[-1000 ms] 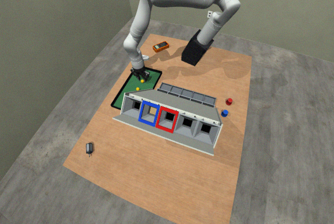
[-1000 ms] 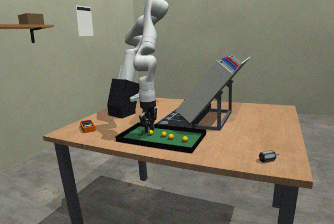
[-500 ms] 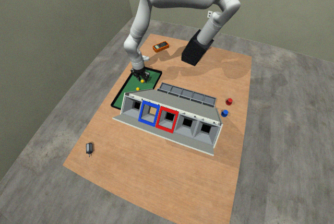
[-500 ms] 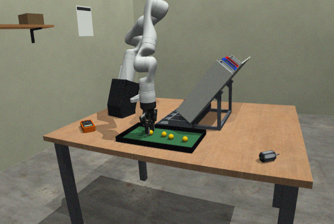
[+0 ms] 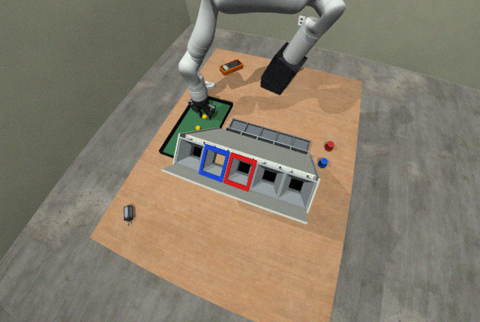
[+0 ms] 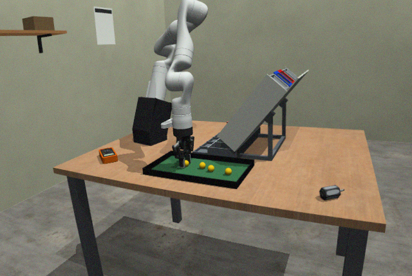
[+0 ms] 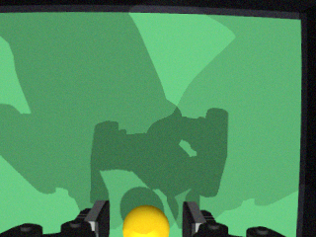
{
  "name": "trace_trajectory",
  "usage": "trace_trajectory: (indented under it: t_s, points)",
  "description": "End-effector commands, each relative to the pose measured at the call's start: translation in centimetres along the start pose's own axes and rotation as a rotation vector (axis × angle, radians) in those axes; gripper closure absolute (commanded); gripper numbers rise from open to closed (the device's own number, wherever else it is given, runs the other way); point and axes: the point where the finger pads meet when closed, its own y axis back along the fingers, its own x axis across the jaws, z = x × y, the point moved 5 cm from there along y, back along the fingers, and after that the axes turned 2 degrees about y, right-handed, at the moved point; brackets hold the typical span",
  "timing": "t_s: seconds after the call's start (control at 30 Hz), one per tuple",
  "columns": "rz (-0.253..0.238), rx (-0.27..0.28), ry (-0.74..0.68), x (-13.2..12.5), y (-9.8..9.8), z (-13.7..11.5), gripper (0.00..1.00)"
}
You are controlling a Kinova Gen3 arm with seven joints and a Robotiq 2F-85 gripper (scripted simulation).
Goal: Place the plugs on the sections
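My gripper (image 5: 205, 114) (image 6: 185, 163) (image 7: 145, 217) is partly open and low over the green tray (image 5: 166, 153) (image 6: 192, 179) (image 7: 148, 9). A yellow marble (image 5: 204, 116) (image 6: 187, 163) (image 7: 145, 226) is between the fingertips, with a gap on each side in the wrist view. Three more marbles (image 6: 202, 165) (image 6: 210, 168) (image 6: 228, 171) lie in the tray. The blue-banded funnel (image 5: 211, 177) shows a tan patch inside; the red-banded funnel (image 5: 236, 186) beside it shows a dark opening. The red plug (image 5: 329, 145) and blue plug (image 5: 322, 163) stand on the table. The cover (image 5: 252, 143) (image 6: 251, 116) hides the pipes.
The row of grey sections (image 5: 253, 129) (image 6: 214, 147) is at the cover's lower edge, close to the tray. An orange meter (image 5: 231, 67) (image 6: 108, 155) lies behind the tray. A small grey motor (image 5: 127, 213) (image 6: 329, 192) lies near the table's far corner from the robot base.
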Motion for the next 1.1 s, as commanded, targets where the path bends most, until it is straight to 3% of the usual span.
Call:
trace_trajectory:
  t_s: [0.0,0.03,0.07,1.07]
  points:
    - [-0.002,-0.001,0.000,-0.07,0.09,0.05,0.50]
    - [-0.002,-0.001,0.000,-0.07,0.09,0.05,0.50]
    - [-0.002,-0.001,0.000,-0.07,0.10,0.05,1.00]
    - [-0.002,-0.001,0.000,-0.07,0.13,0.06,1.00]
